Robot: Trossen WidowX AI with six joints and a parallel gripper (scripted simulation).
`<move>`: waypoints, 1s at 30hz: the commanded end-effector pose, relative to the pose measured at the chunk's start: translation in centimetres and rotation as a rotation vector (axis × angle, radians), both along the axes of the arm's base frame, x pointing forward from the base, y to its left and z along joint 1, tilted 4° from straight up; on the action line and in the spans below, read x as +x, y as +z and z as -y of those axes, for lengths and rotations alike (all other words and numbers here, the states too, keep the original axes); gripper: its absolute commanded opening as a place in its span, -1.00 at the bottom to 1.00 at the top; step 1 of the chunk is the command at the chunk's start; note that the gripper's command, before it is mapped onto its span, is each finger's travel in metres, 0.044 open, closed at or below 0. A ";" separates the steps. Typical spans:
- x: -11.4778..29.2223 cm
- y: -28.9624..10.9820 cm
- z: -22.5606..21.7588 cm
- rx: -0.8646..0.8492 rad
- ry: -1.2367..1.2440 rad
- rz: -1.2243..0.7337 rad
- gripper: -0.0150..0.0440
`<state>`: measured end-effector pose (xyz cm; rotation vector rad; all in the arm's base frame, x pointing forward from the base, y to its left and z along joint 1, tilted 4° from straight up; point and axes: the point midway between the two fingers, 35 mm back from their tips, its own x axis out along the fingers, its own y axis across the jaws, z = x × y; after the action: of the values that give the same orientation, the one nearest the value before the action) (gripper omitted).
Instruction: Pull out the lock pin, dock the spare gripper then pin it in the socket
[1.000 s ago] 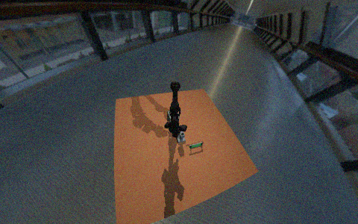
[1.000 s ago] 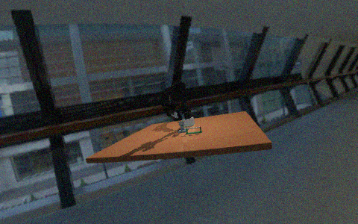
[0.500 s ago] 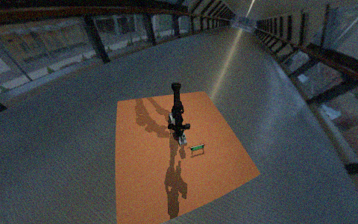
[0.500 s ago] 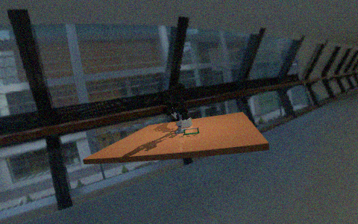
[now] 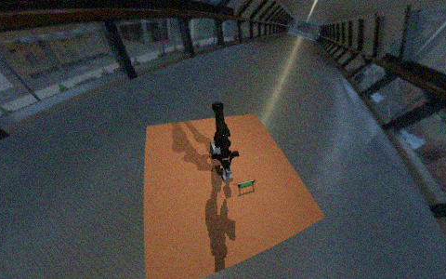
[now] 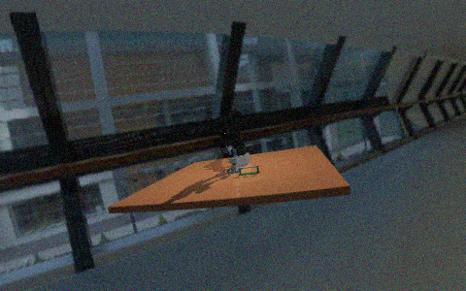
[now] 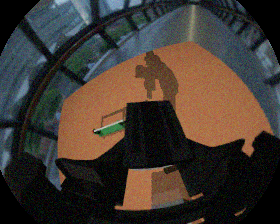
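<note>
My claw (image 5: 227, 174) is by the pale spare gripper (image 5: 228, 175) near the bench (image 5: 176, 232) centre — the green mount (image 5: 246, 185) just beside it, toward the right edge.
</note>
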<state>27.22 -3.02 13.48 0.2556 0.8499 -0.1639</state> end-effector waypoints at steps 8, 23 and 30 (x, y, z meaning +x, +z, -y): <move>-0.6 0.8 -1.3 -0.095 0.096 0.150 -0.49; -1.7 0.7 -2.9 -0.207 0.204 0.321 -0.49; -2.2 0.6 -3.6 -0.252 0.244 0.396 -0.49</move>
<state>25.07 0.26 13.32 -0.0274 0.5192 -0.0007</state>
